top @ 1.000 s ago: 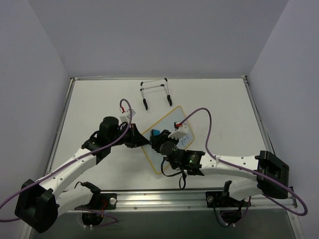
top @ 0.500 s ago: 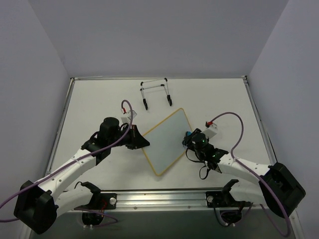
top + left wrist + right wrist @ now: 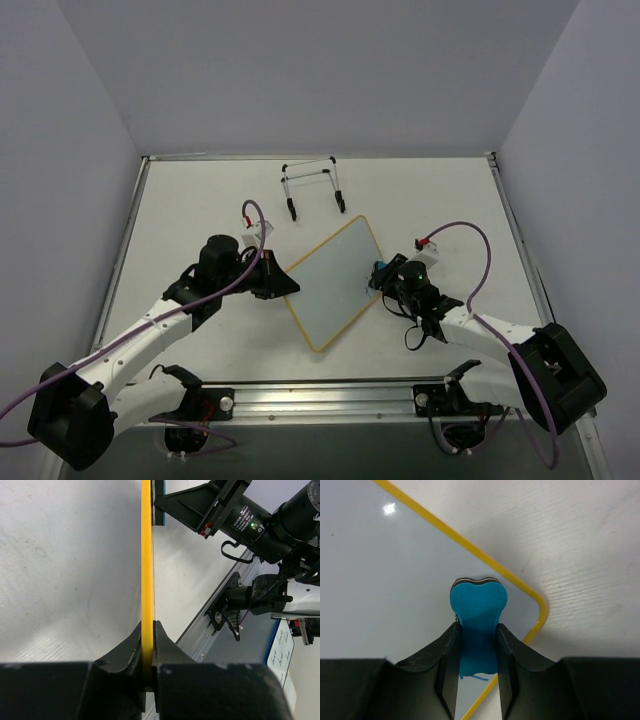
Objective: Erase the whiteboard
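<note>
The left gripper [image 3: 277,284] has its jaws narrow on the yellow frame of the whiteboard [image 3: 335,285], at its nine o'clock corner. The board sits mid-table [image 3: 190,200]. It looks light, stiff and slick, so an edge grip suits. At its three o'clock corner, the right gripper [image 3: 476,630] clamps a blue eraser [image 3: 477,612].

- Light is even and soft from overhead — the top view is bright, its walls flat lavender-grey.
- My arms throw only faint, short shadows on the table [image 3: 180,210].
- In my right wrist view one small glare spot sits on the whiteboard [image 3: 380,570]; the eraser [image 3: 477,615] is sharp.
- My left fingers [image 3: 125,650] are dark and soft-edged up close — the board's yellow edge blurs there too.
</note>
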Controlling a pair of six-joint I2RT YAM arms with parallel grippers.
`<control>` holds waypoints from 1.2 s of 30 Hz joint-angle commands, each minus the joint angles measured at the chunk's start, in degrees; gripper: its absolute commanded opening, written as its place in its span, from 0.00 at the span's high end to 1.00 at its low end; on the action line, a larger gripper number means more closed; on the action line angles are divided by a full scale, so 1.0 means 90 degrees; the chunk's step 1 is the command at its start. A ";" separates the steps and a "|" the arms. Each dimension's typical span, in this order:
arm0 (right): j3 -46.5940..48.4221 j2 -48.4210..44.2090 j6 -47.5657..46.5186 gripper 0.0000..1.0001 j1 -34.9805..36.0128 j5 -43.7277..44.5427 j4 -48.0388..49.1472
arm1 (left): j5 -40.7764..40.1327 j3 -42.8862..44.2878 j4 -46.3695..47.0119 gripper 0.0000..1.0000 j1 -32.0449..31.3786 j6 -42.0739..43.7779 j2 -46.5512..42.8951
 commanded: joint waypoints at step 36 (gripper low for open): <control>0.0609 0.1177 -0.0193 1.00 -0.0811 -0.1429 -0.0415 | 0.0575 0.0287 0.0213 0.98 -0.0083 0.0044 -0.0093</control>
